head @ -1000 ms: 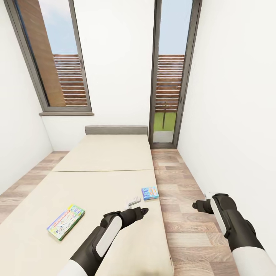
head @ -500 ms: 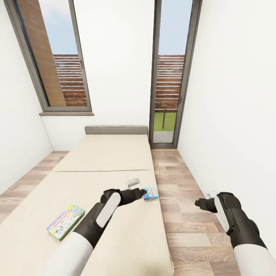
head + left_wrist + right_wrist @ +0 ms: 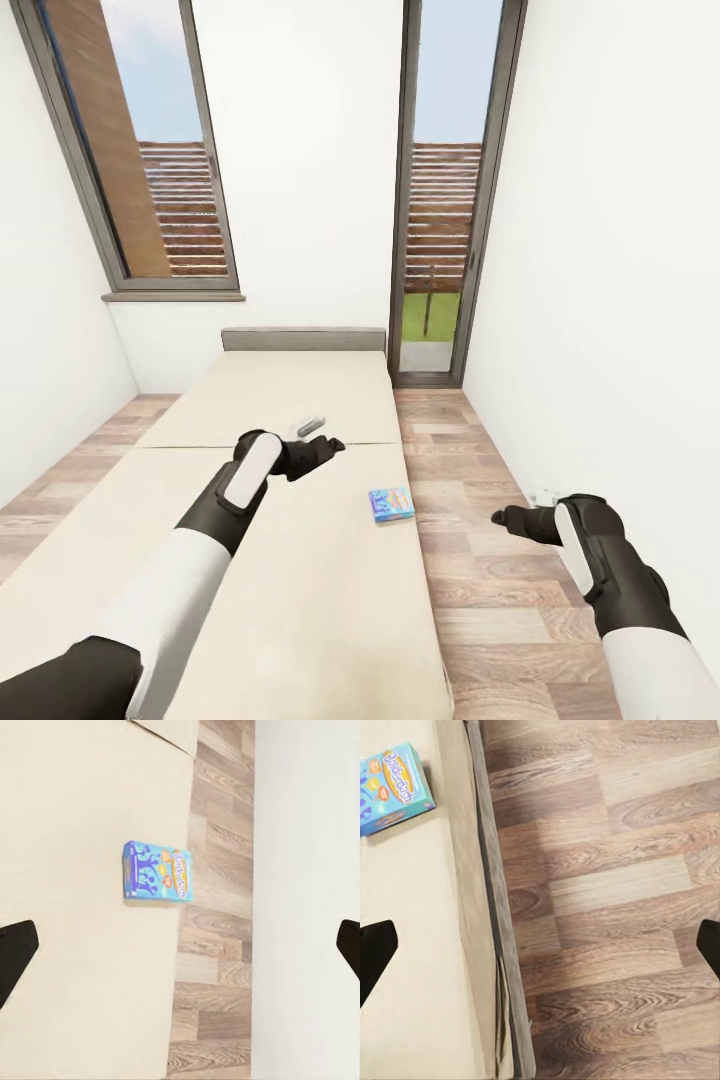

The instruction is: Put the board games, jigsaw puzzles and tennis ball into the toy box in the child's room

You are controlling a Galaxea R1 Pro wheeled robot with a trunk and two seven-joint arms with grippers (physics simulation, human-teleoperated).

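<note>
Head view, left to right. A tall grey-framed window (image 3: 150,150) stands in the far left wall area, with slatted timber outside. The bed (image 3: 280,400), a low rectangle with a smooth matte beige mattress and a thin grey frame, fills the middle of the room. The left arm reaches out over the mattress; the left claw (image 3: 312,428) hovers near the seam across the mattress, its dark fingertips spread wide apart in the left wrist view, holding nothing. The blue board game (image 3: 391,504), a small flat printed box, lies flat on the mattress close to the bed's right edge, right of and nearer than that claw. Right of the bed runs a wood-plank floor (image 3: 480,560) with visible grain. A narrow glazed door (image 3: 445,200) stands beyond. The right claw (image 3: 545,497) hangs above the floor, fingertips likewise well apart, empty. A plain white wall (image 3: 620,250) closes the right side.
</note>
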